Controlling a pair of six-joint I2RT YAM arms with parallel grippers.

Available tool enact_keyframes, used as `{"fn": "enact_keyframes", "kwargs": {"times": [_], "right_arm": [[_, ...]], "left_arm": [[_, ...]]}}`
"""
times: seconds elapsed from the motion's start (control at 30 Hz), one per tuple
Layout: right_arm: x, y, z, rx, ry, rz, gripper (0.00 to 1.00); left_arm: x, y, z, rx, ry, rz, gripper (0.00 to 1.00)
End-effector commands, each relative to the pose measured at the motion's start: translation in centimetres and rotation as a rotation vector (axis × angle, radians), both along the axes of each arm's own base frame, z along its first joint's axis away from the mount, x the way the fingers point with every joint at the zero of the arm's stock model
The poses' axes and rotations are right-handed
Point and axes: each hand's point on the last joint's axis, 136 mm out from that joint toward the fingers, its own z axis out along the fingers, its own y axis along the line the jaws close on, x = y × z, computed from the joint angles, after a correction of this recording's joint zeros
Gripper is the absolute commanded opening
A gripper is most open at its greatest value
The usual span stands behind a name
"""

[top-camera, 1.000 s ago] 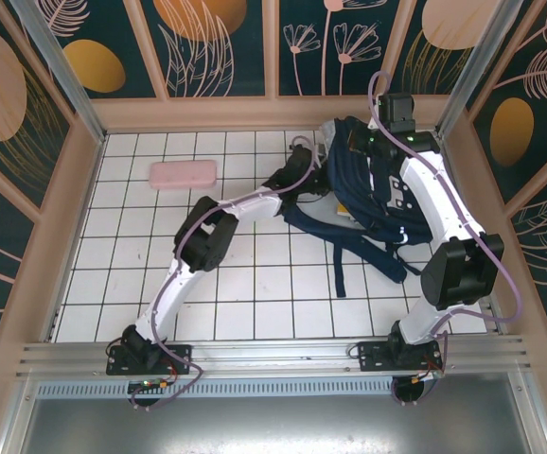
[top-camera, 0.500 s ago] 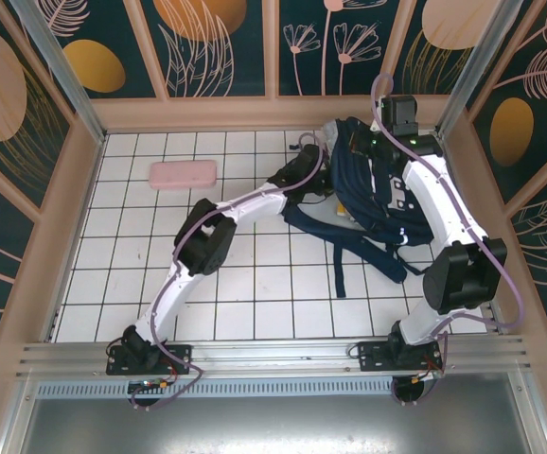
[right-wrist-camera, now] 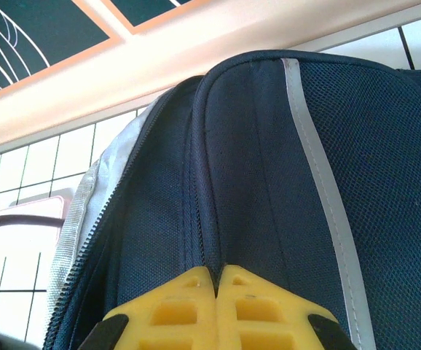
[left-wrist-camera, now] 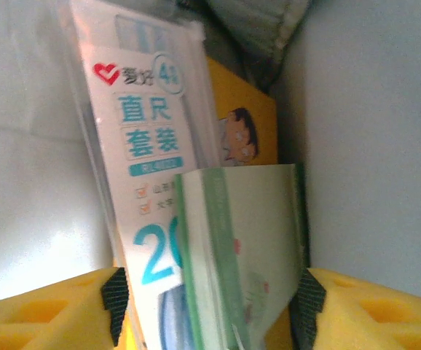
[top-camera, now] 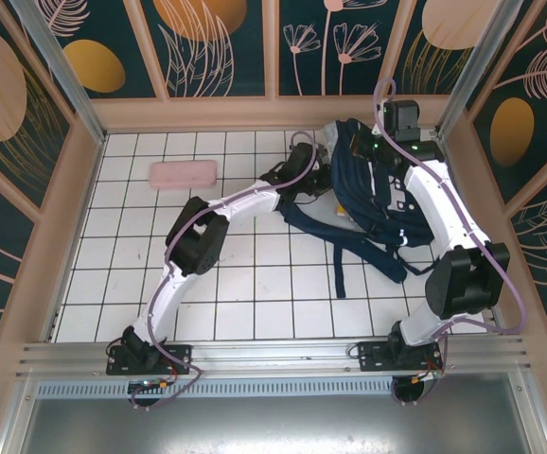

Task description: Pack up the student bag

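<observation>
Gaping student bag (top-camera: 361, 194), ruler pack (left-wrist-camera: 148, 146) inside

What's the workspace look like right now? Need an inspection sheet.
Surface: white tiled table, no spills seen.
Job's things: student bag at far right, straps trailing nearward; ruler pack, green booklet and yellow book in the left wrist view.
Clutter: pink case far left, apart from the bag.
Grippers: left gripper jaws open either side of pack and booklet; right gripper jaws shut on the bag's top fabric.
Cables: lilac cables along both arms, no snag seen.
Surroundings: patterned wall panels; metal rail at near edge.
</observation>
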Motion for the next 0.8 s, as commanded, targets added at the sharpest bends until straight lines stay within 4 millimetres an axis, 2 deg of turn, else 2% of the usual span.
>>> {"fn": "enact_keyframes", "kwargs": {"times": [0.0, 0.1, 0.27, 0.4, 0.53, 0.63, 0.77], "right_arm": [[-0.3, -0.1, 4.2, 0.051, -0.120, 0.002, 0.00], [-0.3, 0.1, 4.3, 0.059, -0.119, 0.005, 0.00], [-0.2, 0.6, 4.2, 0.077, -0.115, 0.021, 0.00], [-0.1, 0.9, 3.9, 0.081, -0.106, 0.027, 0.00], [0.1, 1.1, 3.5, 0.082, -0.097, 0.030, 0.00], [0.1, 1.1, 3.2, 0.076, -0.094, 0.029, 0.00], [0.1, 0.7, 2.6, 0.058, -0.084, 0.020, 0.00]], "left_arm": [[-0.4, -1.2, -2.1, -0.016, 0.064, -0.043, 0.57], [-0.4, -2.2, -2.1, -0.041, 0.079, -0.053, 0.55], [-1.7, -4.7, -2.0, -0.101, 0.112, -0.104, 0.51], [-2.8, -6.5, -0.2, -0.214, 0.114, -0.163, 0.46], [-3.8, -7.7, 1.1, -0.280, 0.110, -0.201, 0.45], [-4.0, -7.6, 0.8, -0.268, 0.118, -0.202, 0.51], [-3.3, -5.9, 0.6, -0.178, 0.093, -0.163, 0.66]]}}
